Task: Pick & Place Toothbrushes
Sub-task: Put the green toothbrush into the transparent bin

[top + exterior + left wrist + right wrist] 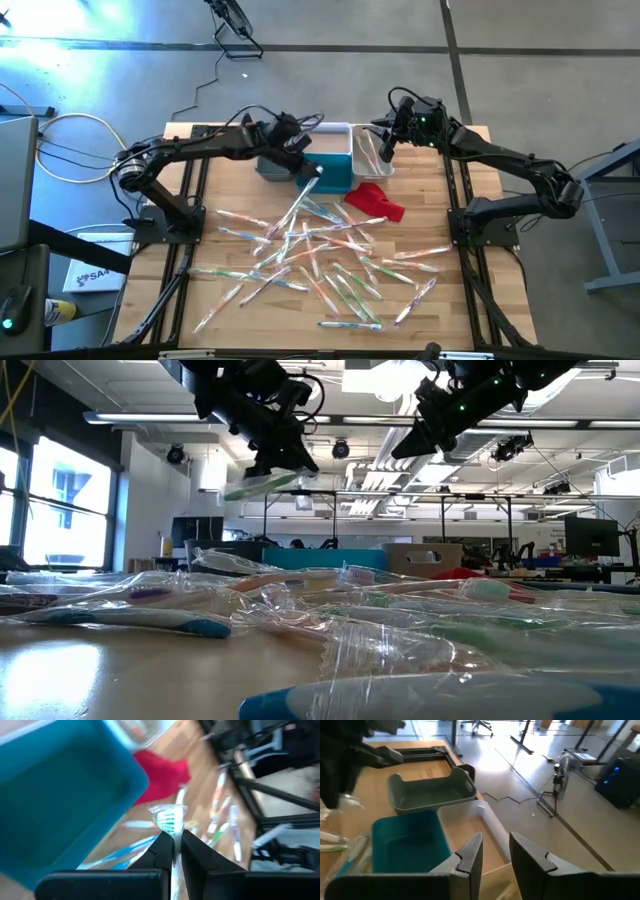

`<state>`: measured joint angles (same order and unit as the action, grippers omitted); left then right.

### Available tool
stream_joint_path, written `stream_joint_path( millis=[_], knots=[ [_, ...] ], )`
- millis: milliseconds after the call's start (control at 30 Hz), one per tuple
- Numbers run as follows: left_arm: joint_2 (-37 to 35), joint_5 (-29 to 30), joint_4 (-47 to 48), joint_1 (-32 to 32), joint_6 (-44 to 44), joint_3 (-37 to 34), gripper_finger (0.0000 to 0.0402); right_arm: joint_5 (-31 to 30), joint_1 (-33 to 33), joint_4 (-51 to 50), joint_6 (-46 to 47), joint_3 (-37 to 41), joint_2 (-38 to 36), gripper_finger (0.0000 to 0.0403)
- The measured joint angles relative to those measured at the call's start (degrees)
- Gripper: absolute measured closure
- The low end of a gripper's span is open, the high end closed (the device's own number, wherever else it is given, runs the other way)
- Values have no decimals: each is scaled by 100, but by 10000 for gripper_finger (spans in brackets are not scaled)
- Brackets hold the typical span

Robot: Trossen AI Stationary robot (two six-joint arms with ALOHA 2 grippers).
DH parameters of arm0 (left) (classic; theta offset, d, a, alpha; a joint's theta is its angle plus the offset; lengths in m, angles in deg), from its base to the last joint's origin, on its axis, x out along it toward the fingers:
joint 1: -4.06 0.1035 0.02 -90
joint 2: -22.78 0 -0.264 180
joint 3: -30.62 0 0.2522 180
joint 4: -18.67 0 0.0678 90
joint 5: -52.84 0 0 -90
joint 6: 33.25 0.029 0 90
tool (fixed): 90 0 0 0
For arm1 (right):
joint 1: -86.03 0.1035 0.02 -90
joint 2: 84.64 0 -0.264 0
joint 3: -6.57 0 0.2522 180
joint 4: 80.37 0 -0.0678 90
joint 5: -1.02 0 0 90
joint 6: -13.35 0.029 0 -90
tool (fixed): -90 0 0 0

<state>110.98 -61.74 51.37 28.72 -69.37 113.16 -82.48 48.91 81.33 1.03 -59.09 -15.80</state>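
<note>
Placing step: the left gripper point(172, 851), clamped on a green-bristled toothbrush in a clear plastic wrapper point(171, 820), hovers beside the rectangular teal plastic bin point(60, 805), so the next move calls for centring over it before release, while the right gripper point(496, 851) waits part-open and empty above the clear white bin point(470, 827).

You see a teal bin point(334, 172), a grey bin point(431, 793), a red cloth point(377, 200), and a green-bristled toothbrush point(170, 819).

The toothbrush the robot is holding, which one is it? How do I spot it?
Find the teal bin at the table's far edge. Beside it, the left tool pinches a wrapped toothbrush. It's the only one lifted off the table, with green and white bristles.
</note>
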Motion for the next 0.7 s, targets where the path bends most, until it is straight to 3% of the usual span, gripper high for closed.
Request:
stream_joint_path(
  millis=[200,433,600,700],
  knots=[
    [-4,-699,-704,340,30,0,387,-644,-2,-1,-6,0,0,312],
    [-66,-1116,-1033,722,250,210,387,-659,0,-2,-4,-1,-7,312],
    [-94,-1054,-1034,971,869,729,387,-660,-2,0,-4,0,-7,312],
    [-94,-555,-996,1189,1318,993,387,-717,0,2,13,-1,-7,312]
  ],
)
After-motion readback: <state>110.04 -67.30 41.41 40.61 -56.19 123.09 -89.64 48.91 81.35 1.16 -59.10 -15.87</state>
